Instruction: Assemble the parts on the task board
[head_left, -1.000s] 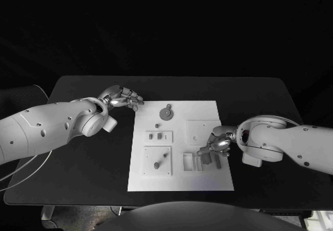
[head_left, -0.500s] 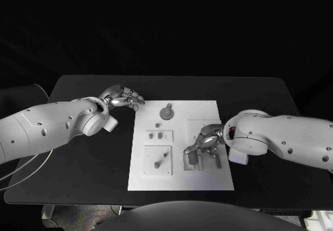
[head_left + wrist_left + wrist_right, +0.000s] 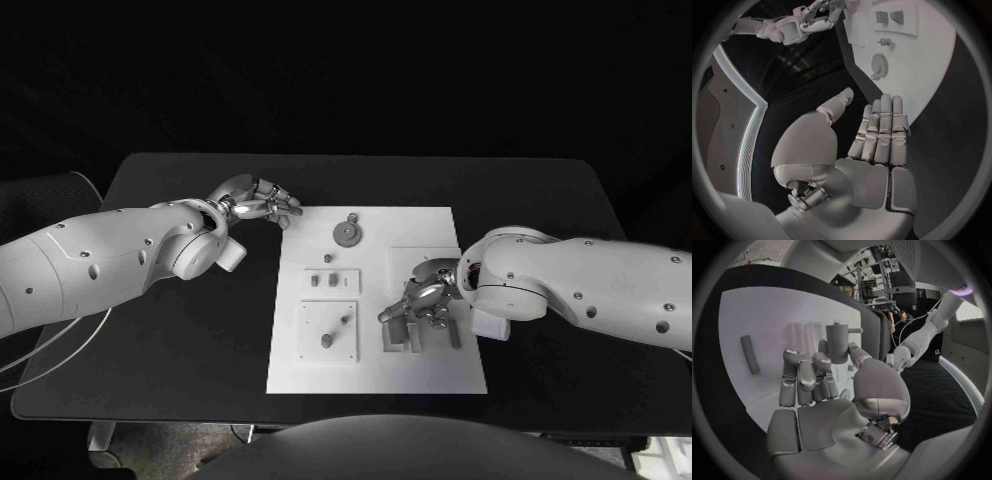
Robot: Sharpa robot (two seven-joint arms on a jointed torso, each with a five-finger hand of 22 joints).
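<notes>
Right hand (image 3: 423, 300) pinches a grey peg (image 3: 837, 343) over the white board (image 3: 433, 375). Left hand (image 3: 255, 207) empty, fingers straight (beside the board's far corner).

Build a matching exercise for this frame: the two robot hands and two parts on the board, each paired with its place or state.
Things:
1. left robot hand
2. right robot hand
3. round gear-like part
4. grey cylindrical peg

States:
A. lies on the task board at its far end
B. held in fingers
C. over the black table, beside the board's far corner, holding nothing
D. over the board's near right part

Pairs: 1-C, 2-D, 3-A, 4-B
</notes>
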